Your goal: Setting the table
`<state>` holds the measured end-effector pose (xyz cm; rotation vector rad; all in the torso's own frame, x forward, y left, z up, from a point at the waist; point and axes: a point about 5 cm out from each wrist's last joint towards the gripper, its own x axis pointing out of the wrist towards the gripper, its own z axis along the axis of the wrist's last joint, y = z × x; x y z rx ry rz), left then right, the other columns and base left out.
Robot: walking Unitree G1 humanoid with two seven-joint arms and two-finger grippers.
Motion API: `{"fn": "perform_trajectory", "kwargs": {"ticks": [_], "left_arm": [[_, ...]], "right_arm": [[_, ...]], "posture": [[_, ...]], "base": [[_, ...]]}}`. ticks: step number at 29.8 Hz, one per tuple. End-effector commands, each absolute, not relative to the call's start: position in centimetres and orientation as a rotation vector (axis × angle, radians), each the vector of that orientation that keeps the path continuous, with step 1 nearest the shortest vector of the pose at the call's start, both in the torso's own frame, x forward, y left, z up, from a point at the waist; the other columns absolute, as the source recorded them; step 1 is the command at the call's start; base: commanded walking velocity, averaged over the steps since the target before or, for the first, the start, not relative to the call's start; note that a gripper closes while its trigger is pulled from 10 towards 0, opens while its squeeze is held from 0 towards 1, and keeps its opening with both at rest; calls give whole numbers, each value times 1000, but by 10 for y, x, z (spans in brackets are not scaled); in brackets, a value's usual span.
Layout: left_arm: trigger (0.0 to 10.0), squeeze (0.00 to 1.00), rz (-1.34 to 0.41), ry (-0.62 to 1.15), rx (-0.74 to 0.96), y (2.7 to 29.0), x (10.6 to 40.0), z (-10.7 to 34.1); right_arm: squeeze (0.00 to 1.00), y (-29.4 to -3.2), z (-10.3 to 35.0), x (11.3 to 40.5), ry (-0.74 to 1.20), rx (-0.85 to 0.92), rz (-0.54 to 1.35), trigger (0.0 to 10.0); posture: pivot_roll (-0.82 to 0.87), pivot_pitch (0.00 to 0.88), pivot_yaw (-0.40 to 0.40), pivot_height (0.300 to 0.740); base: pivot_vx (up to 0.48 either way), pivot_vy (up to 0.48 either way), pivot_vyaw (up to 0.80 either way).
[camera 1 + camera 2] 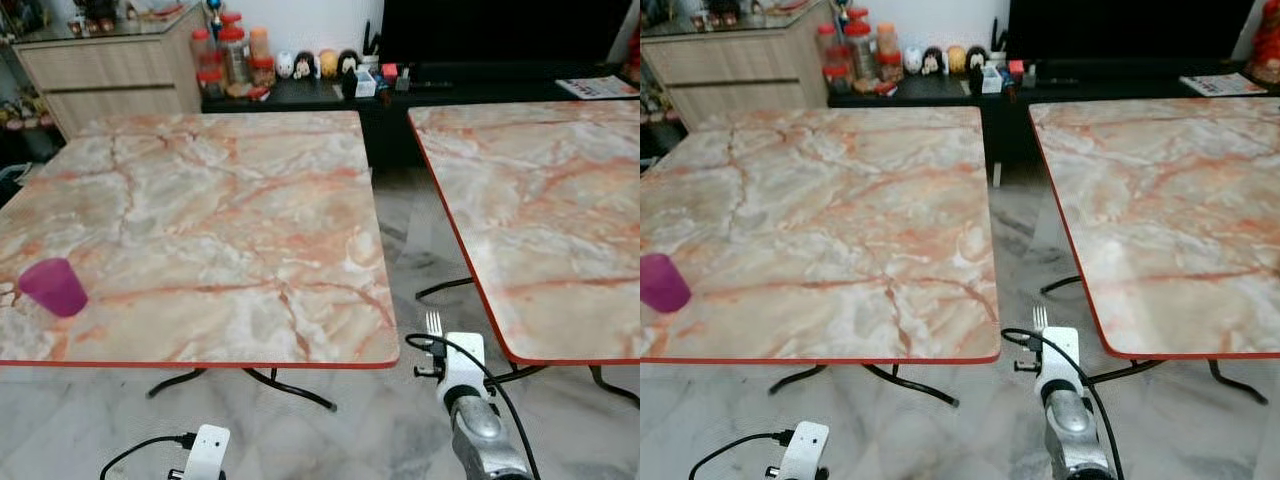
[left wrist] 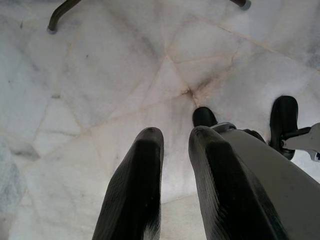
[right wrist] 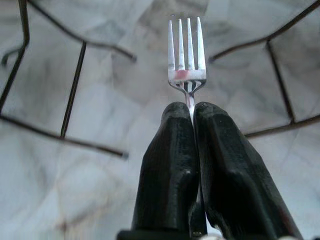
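My right gripper [image 3: 192,106] is shut on the handle of a silver fork [image 3: 187,50], tines pointing away from the wrist. Seen from the head, the fork [image 1: 433,322] sticks up above the floor, just off the near right corner of the left marble table [image 1: 220,200]. A purple cup [image 1: 55,287] stands upright near that table's front left edge. The left gripper [image 2: 175,137] hangs low over the floor, its fingers [image 2: 142,165] a little apart with nothing between them.
A second marble table [image 1: 540,200] stands to the right, with a floor gap between the two. Black table legs [image 1: 290,385] spread under the edges. Behind are a dark sideboard [image 1: 300,95] with jars and figurines and a wooden cabinet [image 1: 110,70].
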<state>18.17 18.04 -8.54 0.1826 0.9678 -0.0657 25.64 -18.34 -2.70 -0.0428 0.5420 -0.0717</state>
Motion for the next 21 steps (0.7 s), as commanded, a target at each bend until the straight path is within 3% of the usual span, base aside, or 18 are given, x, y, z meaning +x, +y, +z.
{"fn": "perform_trajectory", "kwargs": {"ticks": [1,12,21], "left_arm": [[10000,0,-55,976,170,181,181,-86],[10000,0,-53,976,165,181,181,-86],[10000,0,-71,980,175,177,181,-86]], "right_arm": [[0,-186,-43,241,645,-68,-61,10000],[0,-183,-69,208,816,-68,-50,10000],[0,-199,-85,176,951,-27,-115,10000]], "posture": [[-98,0,20,740],[-91,0,16,740],[-97,0,17,740]], "base": [[0,0,0],[0,0,0],[0,0,0]]}}
